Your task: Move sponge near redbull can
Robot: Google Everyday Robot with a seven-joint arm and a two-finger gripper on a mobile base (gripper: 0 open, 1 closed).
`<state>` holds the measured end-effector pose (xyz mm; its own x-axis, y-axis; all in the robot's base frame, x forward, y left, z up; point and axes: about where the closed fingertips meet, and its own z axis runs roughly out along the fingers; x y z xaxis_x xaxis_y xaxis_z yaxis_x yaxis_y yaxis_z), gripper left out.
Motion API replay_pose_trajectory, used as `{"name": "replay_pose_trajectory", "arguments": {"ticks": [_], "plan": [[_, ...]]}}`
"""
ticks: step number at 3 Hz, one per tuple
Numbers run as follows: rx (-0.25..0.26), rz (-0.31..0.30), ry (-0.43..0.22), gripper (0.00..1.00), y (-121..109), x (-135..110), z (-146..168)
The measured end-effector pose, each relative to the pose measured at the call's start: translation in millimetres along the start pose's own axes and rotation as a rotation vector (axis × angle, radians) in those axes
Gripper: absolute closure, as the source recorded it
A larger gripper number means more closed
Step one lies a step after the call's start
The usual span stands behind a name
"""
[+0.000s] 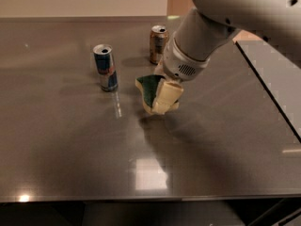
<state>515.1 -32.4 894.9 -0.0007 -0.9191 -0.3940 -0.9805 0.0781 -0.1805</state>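
The redbull can (105, 67) is slim, blue and silver, and stands upright on the left part of the steel table (70, 140). The sponge (149, 91), dark green on top with pale yellow foam, is tilted and held a little above the table just right of the can. My gripper (164, 98) is shut on the sponge, with its pale fingers (169, 94) clamped over its right side. The white arm reaches in from the upper right.
A shorter brown-gold can (158, 44) stands upright behind the sponge, close to the arm. A seam in the table runs down the right side (268, 88). The table's front edge (141, 197) is near the bottom.
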Motion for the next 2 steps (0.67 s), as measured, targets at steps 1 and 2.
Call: {"name": "replay_pose_trajectory", "arguments": {"ticks": [1,2], "plan": [[0.01,0.026,0.004,1.0,-28,-11,10],[0.002,0.06,0.01,1.0,-47,-17,32]]}}
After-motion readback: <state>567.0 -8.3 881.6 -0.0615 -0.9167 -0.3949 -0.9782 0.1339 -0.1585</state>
